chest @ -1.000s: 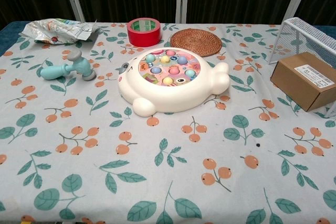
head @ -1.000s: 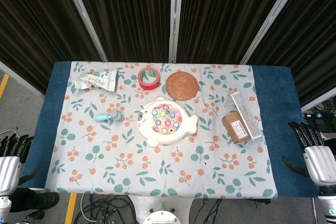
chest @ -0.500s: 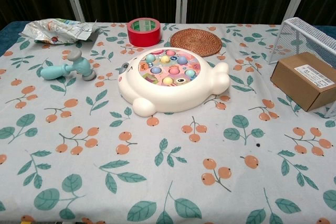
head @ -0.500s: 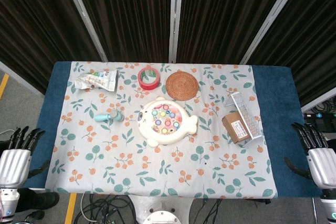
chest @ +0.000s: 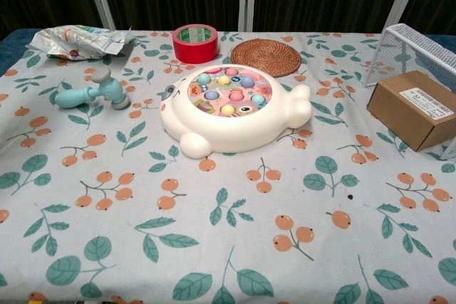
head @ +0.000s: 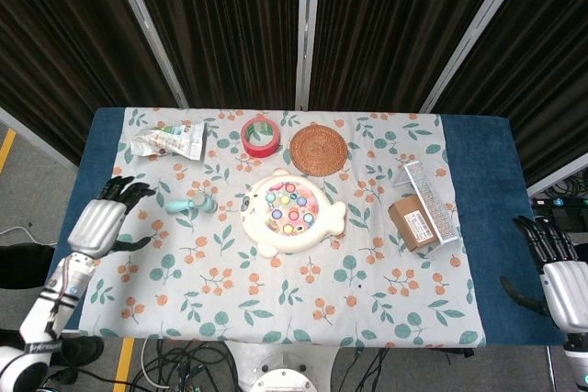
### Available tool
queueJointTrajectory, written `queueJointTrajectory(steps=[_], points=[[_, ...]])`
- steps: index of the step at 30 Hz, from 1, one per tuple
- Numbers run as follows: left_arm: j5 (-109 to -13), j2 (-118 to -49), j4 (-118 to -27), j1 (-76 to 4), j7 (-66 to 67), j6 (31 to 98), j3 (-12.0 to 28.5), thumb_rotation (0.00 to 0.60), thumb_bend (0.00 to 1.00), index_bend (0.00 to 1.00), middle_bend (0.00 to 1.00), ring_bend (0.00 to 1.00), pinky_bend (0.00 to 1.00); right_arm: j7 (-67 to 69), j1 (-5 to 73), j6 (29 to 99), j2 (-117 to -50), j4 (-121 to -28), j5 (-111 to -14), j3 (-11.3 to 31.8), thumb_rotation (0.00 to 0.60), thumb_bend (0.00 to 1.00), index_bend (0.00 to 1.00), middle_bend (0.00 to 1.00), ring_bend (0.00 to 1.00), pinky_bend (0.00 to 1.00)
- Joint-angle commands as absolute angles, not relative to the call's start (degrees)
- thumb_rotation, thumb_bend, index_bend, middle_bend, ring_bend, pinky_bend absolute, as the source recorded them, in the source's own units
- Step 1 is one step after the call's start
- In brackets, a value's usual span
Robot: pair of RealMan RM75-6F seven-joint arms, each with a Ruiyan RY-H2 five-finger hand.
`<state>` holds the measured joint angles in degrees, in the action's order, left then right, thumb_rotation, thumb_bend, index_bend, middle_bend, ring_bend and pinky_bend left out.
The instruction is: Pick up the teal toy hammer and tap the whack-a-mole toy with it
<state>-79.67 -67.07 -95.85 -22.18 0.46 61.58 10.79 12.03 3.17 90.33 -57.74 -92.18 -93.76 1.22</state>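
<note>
A blue-topped table (head: 478, 149) carries a cherry-and-leaf print cloth (head: 276, 291). The whack-a-mole toy (head: 290, 211) sits on the cloth near its middle. Left of it lies the teal toy hammer (head: 191, 203); behind it stand a red tape roll (head: 260, 136) and a woven coaster (head: 318, 149). A crumpled wrapper (head: 168, 141) lies far left and behind. To the toy's right are a cardboard box (head: 412, 222) and a wire mesh tray (head: 428, 200).

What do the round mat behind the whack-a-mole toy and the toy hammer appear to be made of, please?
The round mat looks like woven rattan or a similar plant fibre: brown, matte, with concentric coiled rings. The teal toy hammer looks like moulded plastic, with a smooth teal handle, a grey head and a soft sheen. The whack-a-mole toy likewise seems glossy cream plastic with pastel buttons.
</note>
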Motion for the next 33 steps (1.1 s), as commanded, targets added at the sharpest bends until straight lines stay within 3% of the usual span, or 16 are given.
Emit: queueJointTrajectory(steps=[1,10,33], points=[[-71.4,-71.9,-92.0,-28.9,1.3,54.0,13.7,0.600,0.17,0.24,0.18,0.07,0.05,12.0,3.2,90.0,-57.7,-92.2,-93.3,1.3,0.600,0.18,0.01,0.08,0.00,0.00],[-61.1,-80.8,-84.9,-34.5,7.2,50.1,14.2,0.600,0.21,0.28,0.18,0.07,0.05,11.8,4.0,87.8,-57.7,-92.3,-92.0,1.6,0.600,0.18,0.01,0.08,0.00,0.00],[-47.9,-90.4,-76.7,-39.0,14.8,50.9,13.9,0.600,0.27,0.36,0.21,0.09,0.05,12.6,5.0,85.2,-58.1,-91.5,-90.4,1.9,0.600,0.18,0.01,0.08,0.00,0.00]])
